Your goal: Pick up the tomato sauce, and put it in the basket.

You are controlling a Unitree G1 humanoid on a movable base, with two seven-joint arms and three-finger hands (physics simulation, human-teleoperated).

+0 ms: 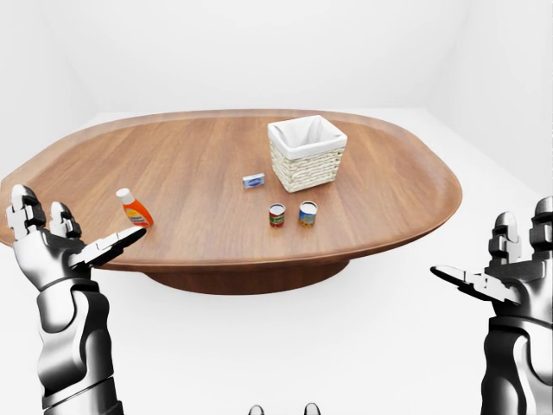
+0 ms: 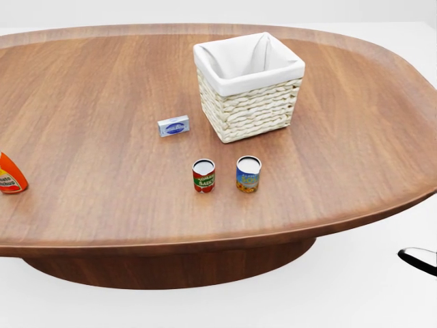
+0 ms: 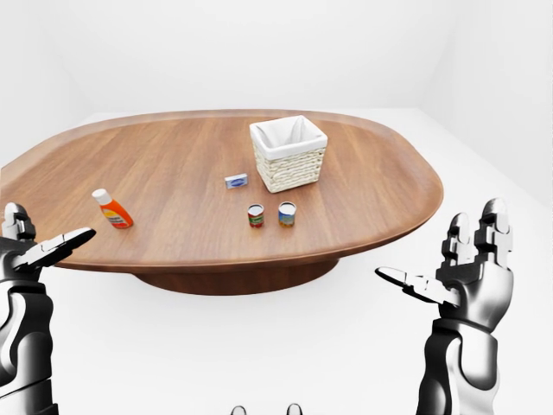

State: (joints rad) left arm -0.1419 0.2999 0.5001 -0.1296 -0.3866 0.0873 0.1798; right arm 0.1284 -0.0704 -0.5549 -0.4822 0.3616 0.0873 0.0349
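The tomato sauce is a small red-labelled can standing upright on the wooden table, near its lower edge in the head view. The woven basket with a white liner stands upright just above and to the right of the can, and it looks empty. My left hand is open, raised off the table's left edge next to an orange bottle. My right hand is open, raised to the right of the table and below its edge. Both hands are empty and far from the can.
A blue-labelled can stands right beside the tomato sauce on its right. A small blue and white box lies left of the basket. An orange bottle lies at the table's left. White floor surrounds the oval table.
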